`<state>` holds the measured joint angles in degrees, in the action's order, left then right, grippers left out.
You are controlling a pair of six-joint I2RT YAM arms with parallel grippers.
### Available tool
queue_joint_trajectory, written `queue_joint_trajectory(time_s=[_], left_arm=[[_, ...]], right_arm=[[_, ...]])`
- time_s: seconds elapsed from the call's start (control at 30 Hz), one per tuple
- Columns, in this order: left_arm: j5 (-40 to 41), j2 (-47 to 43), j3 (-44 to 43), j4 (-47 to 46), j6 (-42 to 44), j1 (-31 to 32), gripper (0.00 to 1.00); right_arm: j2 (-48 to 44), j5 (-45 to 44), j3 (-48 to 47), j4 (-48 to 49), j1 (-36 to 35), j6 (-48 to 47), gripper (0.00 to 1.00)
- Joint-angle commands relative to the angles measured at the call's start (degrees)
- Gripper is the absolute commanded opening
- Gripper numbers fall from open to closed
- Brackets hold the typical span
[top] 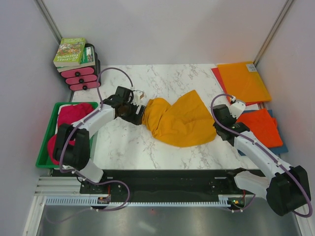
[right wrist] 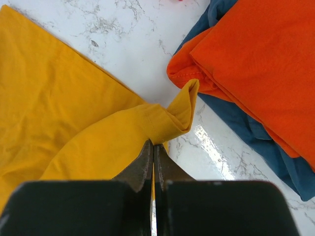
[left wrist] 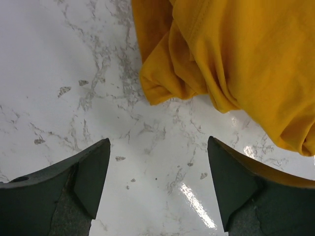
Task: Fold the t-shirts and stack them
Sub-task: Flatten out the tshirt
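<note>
right gripper (right wrist: pixel 153 146) clenched on golden-orange t-shirt (top: pixel 179 120) corner, left gripper (left wrist: pixel 158 147) spread wide, book (top: pixel 70 51) title unreadable

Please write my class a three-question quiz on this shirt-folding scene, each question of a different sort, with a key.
1. True or false: the left gripper is shut on the golden-orange t-shirt.
2. Fill in: the red-orange t-shirt lies on the ____ t-shirt.
3. What does the right gripper hold? A. a corner of the golden-orange t-shirt B. a book C. nothing

Key:
1. False: its jaws stand open over the bare table.
2. The blue t-shirt.
3. A
</note>
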<state>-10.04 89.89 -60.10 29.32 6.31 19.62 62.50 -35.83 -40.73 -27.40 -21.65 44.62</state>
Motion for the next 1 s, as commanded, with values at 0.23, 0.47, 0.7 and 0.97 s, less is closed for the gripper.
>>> queue_joint_trajectory(time_s=[0.23, 0.47, 0.7, 0.97], left_arm=[[-0.4, 12.6, -6.3, -5.8, -1.9, 0.0, 0.76], [-0.2, 16.5, -6.3, -5.8, -2.0, 0.2, 0.61], [2.9, 19.8, -7.0, -4.6, -1.5, 0.3, 0.04], [6.2, 8.3, -6.4, -3.8, 0.5, -0.6, 0.02]], right_arm=[[1.0, -0.6, -2.2, 0.3, -0.3, -2.2, 0.00], [2.8, -0.3, -2.2, 0.7, -0.4, -2.1, 0.00], [2.8, -0.5, -1.7, 0.9, -0.3, -1.6, 0.00], [0.1, -3.4, -5.0, 0.1, -0.4, -4.4, 0.00]])
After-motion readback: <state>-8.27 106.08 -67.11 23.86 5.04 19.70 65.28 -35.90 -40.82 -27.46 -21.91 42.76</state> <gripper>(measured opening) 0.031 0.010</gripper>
